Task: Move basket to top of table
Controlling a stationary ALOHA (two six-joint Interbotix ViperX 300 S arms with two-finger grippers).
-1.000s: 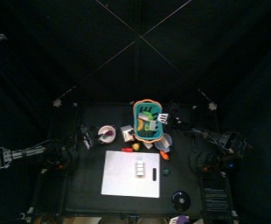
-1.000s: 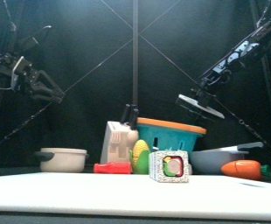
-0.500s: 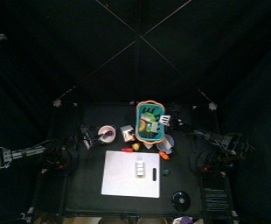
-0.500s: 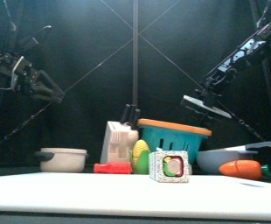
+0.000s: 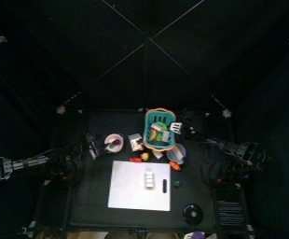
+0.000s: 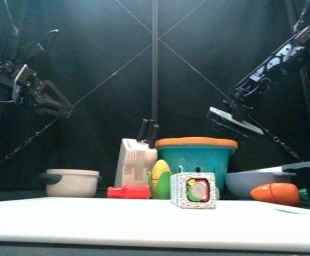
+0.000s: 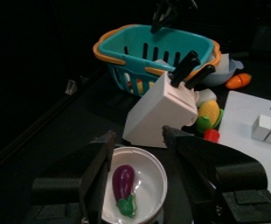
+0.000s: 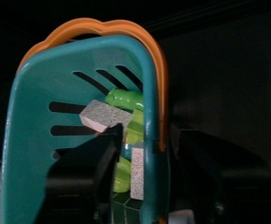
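Meanwhile the right gripper (image 8: 135,188), jaws open, is at the rim of the basket toward twelve o'clock from the table's (image 5: 91,205) centre; a level, slow push would keep it upright. Left gripper (image 7: 144,149) waits, jaws wide, at nine o'clock.

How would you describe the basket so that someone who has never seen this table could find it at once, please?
Look at the black table, toward the far side of the cluster beyond the white sheet. The basket stands there behind a white knife block. It is the only teal tub with slotted walls and an orange rim; the pale bowl beside it is round and plain.
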